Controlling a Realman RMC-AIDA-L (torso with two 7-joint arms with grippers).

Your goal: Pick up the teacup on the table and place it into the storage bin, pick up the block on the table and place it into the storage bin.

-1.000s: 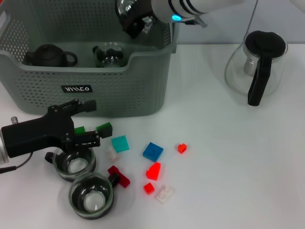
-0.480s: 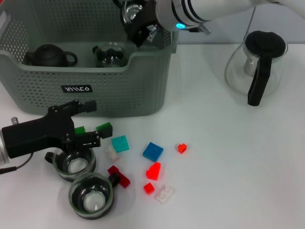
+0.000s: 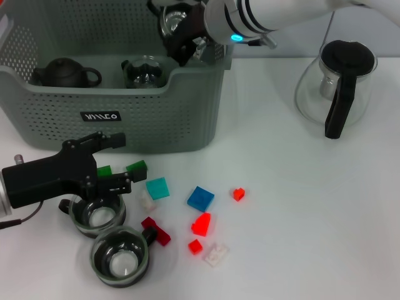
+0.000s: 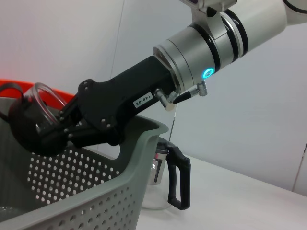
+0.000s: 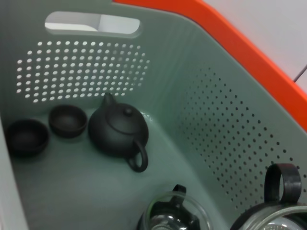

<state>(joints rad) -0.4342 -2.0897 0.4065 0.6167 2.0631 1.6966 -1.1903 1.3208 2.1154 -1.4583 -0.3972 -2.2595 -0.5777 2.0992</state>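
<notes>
Fingers, right gripper: clamped on a glass teacup, held above the storage bin at its 2 o'clock corner, just inside the rim.
Fingers, left gripper: open; the gripper is low over the bench, at 7 o'clock of the bin, directly over a second glass teacup.

Bin contents, as seen in the right wrist view: dark teapot, two small dark cups, a glass vessel beneath the held cup.

Bench items: third teacup at 6 o'clock of the left gripper; loose blocks, among them a blue block, a teal block and a red block; glass coffee pot at 3 o'clock of the bin.

Step in hand, judged: release of the held cup into the bin.

Handling notes: the cup is best lowered close to the bin floor before the fingers are parted, since glass is fragile. A bare patch of floor should be chosen, clear of the glass vessel and the teapot. The gripper is best withdrawn straight up, clear of the rim.
</notes>
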